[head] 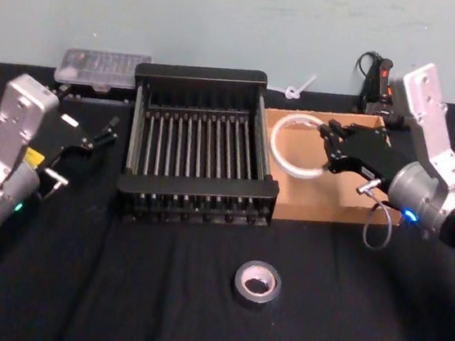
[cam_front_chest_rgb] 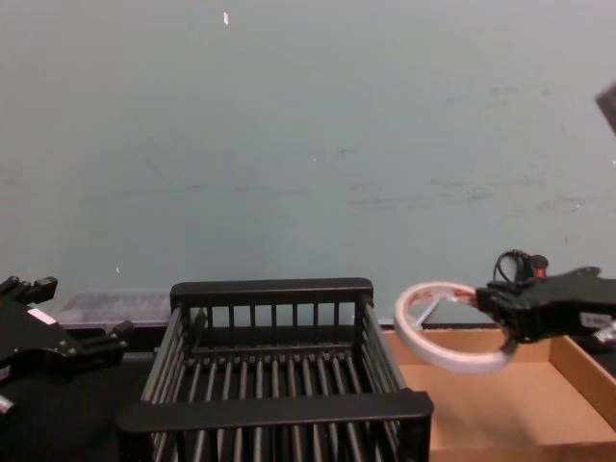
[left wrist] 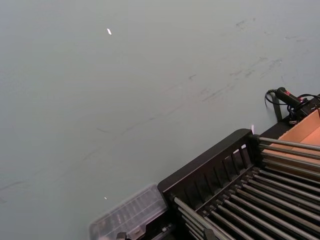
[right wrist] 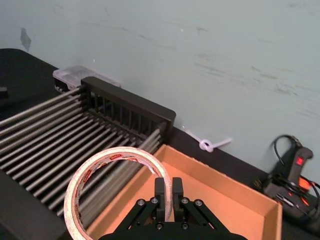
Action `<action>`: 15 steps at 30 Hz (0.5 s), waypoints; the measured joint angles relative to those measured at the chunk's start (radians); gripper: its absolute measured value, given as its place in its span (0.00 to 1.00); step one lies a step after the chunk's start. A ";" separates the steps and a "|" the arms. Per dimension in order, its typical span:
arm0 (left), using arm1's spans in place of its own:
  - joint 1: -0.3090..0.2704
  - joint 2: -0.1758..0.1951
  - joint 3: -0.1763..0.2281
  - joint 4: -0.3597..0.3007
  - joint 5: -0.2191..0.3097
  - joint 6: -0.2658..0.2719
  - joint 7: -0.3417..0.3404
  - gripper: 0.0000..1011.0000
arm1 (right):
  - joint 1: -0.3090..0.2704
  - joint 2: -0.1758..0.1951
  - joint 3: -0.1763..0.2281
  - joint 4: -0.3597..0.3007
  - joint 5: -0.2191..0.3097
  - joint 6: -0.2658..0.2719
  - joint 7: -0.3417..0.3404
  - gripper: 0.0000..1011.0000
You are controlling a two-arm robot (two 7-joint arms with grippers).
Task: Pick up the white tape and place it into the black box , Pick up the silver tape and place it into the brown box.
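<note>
Overhead, from the head view, the right end effector [head: 330, 146] is clamped on the rim of the white tape [head: 298, 146], holding the roll above the left part of the brown box [head: 347, 205], close to the black box [head: 202, 144] that stands just beside it. The silver tape [head: 257, 283] lies flat on the black-covered counter [head: 156, 294], nearer the robot than both boxes and well apart from them. The left end effector [head: 92, 134] hangs to the left of the black box with its fingers spread open, gripping nothing. A clear plastic case [head: 101, 68] sits by the wall behind that box's left corner.

From the left wrist view, a corner of the black box [left wrist: 215, 167] and its barred bottom show, with the clear plastic case [left wrist: 131, 214] beside it and an edge of the brown box [left wrist: 302, 131] beyond.

From the right wrist view, the right end effector [right wrist: 168, 196] pinches the band of the white tape [right wrist: 116, 186], whose reddish marks are visible; beneath lie the brown box [right wrist: 225, 200] and the black box [right wrist: 127, 102].

From the chest view, the white tape [cam_front_chest_rgb: 445, 327] is held tilted in the air by the right end effector [cam_front_chest_rgb: 493, 313], above the brown box [cam_front_chest_rgb: 481, 409] and just right of the black box [cam_front_chest_rgb: 274, 409]. The left end effector [cam_front_chest_rgb: 91, 348] sits open at the left.
</note>
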 joint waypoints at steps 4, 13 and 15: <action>0.000 0.000 0.000 0.000 0.000 0.000 0.000 0.99 | 0.021 -0.018 -0.011 0.021 -0.009 -0.001 0.005 0.09; 0.000 0.000 0.000 0.000 0.000 0.000 0.000 0.99 | 0.061 -0.057 -0.042 0.060 -0.025 -0.008 0.024 0.09; 0.000 0.000 0.000 0.000 0.000 0.000 0.000 0.99 | 0.071 -0.066 -0.050 0.071 -0.028 -0.011 0.030 0.09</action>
